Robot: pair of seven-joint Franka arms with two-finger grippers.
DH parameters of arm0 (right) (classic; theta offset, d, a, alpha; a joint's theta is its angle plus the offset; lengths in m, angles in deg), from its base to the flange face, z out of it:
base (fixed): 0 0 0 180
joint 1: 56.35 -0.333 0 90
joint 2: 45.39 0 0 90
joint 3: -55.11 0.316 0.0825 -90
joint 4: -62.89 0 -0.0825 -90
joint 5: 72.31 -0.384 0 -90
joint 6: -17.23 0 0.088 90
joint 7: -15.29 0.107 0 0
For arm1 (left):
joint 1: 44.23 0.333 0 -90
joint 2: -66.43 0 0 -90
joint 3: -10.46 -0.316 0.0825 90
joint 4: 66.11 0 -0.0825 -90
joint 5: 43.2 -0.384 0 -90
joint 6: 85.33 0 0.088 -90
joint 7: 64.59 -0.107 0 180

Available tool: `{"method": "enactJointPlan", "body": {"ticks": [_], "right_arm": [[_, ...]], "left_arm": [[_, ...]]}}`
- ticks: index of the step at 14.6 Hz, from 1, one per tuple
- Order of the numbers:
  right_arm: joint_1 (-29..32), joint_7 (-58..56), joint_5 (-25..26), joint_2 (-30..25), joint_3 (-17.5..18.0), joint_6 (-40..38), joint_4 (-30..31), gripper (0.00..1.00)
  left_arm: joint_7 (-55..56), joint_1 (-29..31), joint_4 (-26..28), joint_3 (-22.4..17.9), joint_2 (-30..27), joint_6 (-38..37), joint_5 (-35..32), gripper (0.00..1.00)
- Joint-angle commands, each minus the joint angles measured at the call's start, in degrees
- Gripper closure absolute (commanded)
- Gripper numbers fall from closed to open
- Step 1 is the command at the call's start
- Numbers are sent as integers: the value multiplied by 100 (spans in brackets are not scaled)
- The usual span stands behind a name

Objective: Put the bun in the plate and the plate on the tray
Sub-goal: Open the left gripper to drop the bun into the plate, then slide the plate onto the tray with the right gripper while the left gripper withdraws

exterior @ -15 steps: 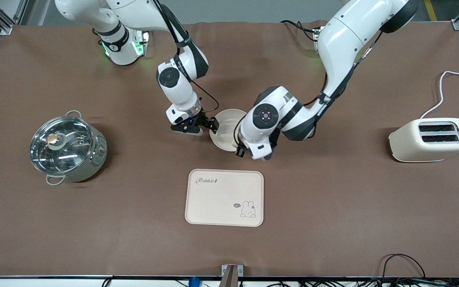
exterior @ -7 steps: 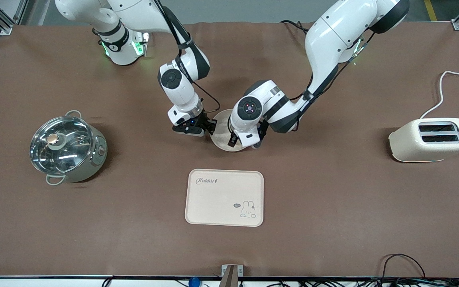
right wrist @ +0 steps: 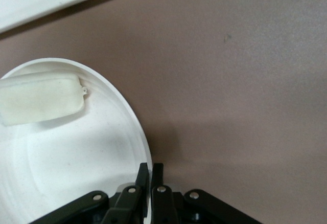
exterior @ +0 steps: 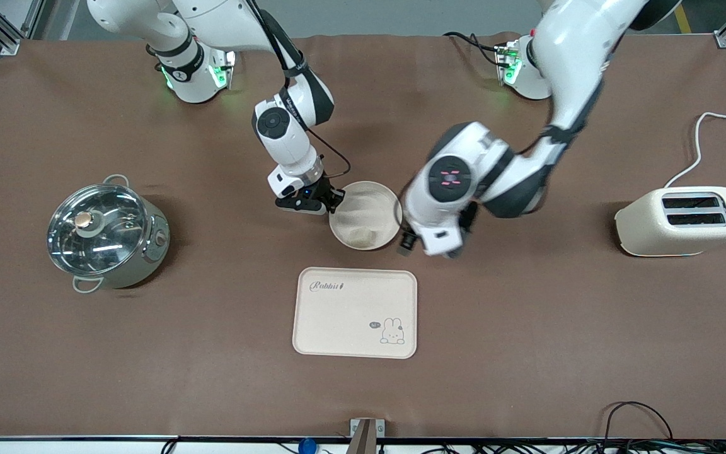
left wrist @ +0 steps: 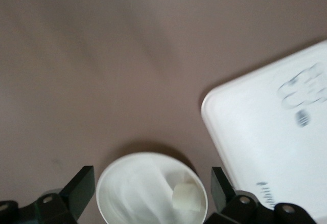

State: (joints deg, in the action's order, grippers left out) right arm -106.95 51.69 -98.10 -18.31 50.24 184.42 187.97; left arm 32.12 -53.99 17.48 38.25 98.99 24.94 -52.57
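The right tool [exterior: 331, 203] is seen clamped on the rim of the plate [exterior: 380, 200], its fingers [right wrist: 143, 179] pinched together over the edge at the side toward the right arm's end of the surface [exterior: 527, 328]. The left tool [exterior: 432, 247] is held in the air just beside the plate, toward the left arm's end, with its fingers [left wrist: 77, 188] spread wide and nothing between them. The bun [exterior: 360, 238] is shown lying inside the plate, against the part of the rim nearest the front camera. The tray [exterior: 338, 321] is set apart from the plate, nearer the front camera. A lidded steel pot [exterior: 106, 231] is seen well apart from the plate toward the right arm's end, a cream toaster [exterior: 684, 221] toward the left arm's end.
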Motion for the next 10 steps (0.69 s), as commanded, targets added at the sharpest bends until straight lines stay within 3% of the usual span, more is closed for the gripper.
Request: {"method": "enactJointPlan", "body": {"ticks": [1,3,7,10], "right_arm": [[-3,244,-110,-230,-49,-29,-210,100],[146,245,-110,-125,-58,-46,-666,100],[682,236,-110,1138,-58,-73,-2142,100],[1428,113,-32,1518,-40,-526,-2873,100]], "left_arm": [[-1360,570,-62,15,-573,-384,-188,0],[-2485,930,-62,15,-890,-471,-197,0],[-4611,1590,-80,-11,-1435,-875,-197,0],[-6413,2170,-80,7,-1997,-1235,-188,0]]}}
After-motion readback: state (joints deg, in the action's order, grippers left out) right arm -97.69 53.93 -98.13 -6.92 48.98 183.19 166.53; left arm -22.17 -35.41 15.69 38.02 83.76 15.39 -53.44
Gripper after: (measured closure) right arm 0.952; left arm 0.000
